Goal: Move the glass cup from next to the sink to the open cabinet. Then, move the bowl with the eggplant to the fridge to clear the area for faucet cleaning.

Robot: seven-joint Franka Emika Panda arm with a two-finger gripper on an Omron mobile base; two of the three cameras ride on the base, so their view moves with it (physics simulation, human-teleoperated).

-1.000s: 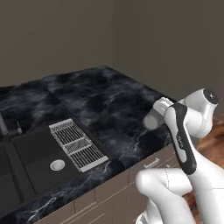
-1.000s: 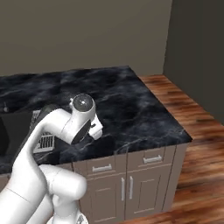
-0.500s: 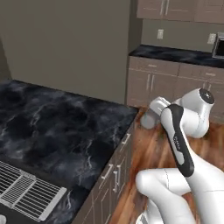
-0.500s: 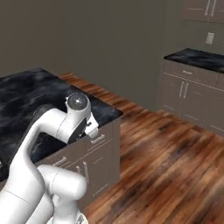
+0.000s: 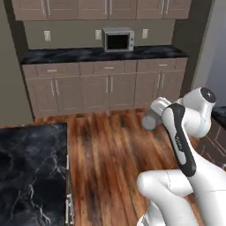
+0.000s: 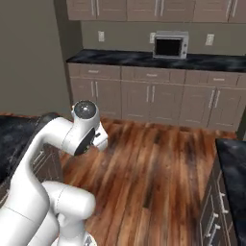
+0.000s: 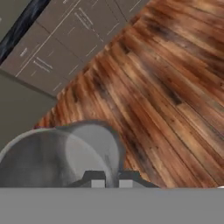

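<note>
1. Since the earlier frames the base has turned: the whole picture has swung from the sink worktop to a wooden floor (image 5: 110,154) and a far wall of cabinets (image 5: 106,90). That is the camera moving, not the things.
2. The arm's pose looks unchanged against the base.
3. The fingers (image 7: 111,180) are pressed close together, pinching the rim of the glass cup (image 7: 65,157), which hangs over the floor.
4. In the left base view the cup (image 5: 151,119) shows as a greyish shape at the arm's end.
5. A microwave (image 5: 118,39) stands on the far worktop (image 5: 66,55); a dark marble worktop (image 5: 31,172) lies near left.
</note>
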